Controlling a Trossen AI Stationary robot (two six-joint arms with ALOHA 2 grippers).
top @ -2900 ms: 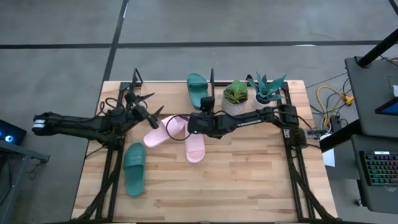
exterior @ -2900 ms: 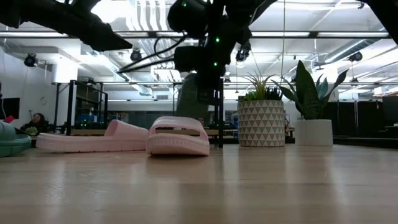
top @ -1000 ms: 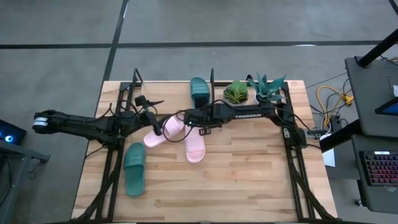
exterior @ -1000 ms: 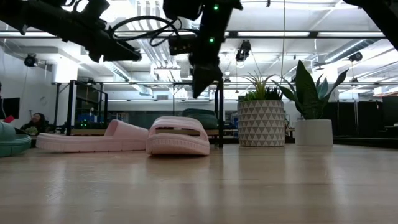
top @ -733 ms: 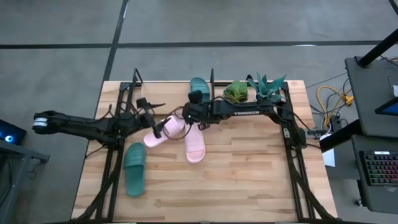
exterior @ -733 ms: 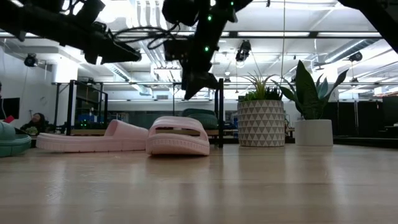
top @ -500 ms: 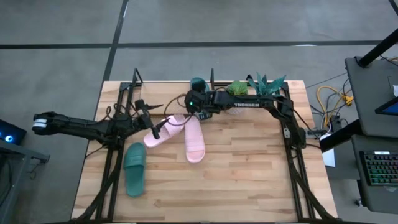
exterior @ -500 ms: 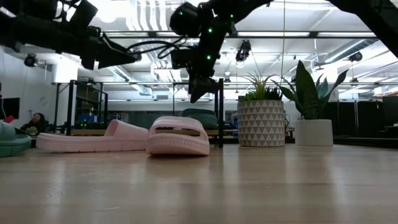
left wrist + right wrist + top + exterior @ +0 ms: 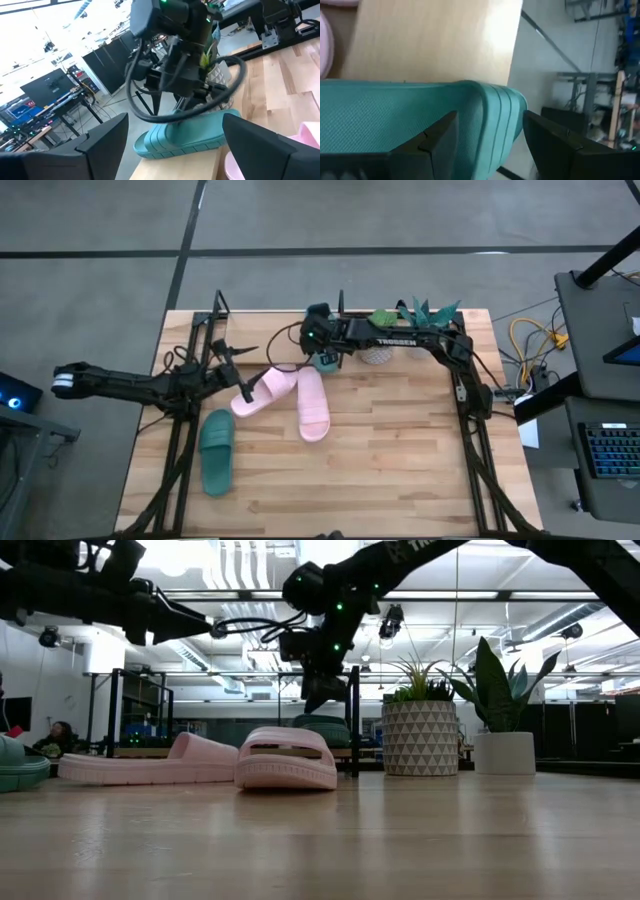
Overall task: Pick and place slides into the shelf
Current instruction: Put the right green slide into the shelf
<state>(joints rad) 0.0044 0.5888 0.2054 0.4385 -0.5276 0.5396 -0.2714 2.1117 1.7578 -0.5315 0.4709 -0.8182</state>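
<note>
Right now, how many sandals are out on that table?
4: two pink slides mid-table, one teal slide front-left, another teal slide mostly hidden under the right gripper at the shelf.

Two potted plants stand side by side at the far edge of a light wooden desk (image 9: 400, 460): a leafy green plant in a white pot with a triangle pattern (image 9: 420, 738), and a spiky, broad-leaved plant in a plain white pot (image 9: 505, 751). Yellow cables (image 9: 530, 337) trail over the grey floor (image 9: 90, 310) beside the desk, near a keyboard (image 9: 612, 448). Behind the desk, a workshop hall with ceiling strip lights (image 9: 480, 595); a person (image 9: 58, 737) sits far off.
</note>
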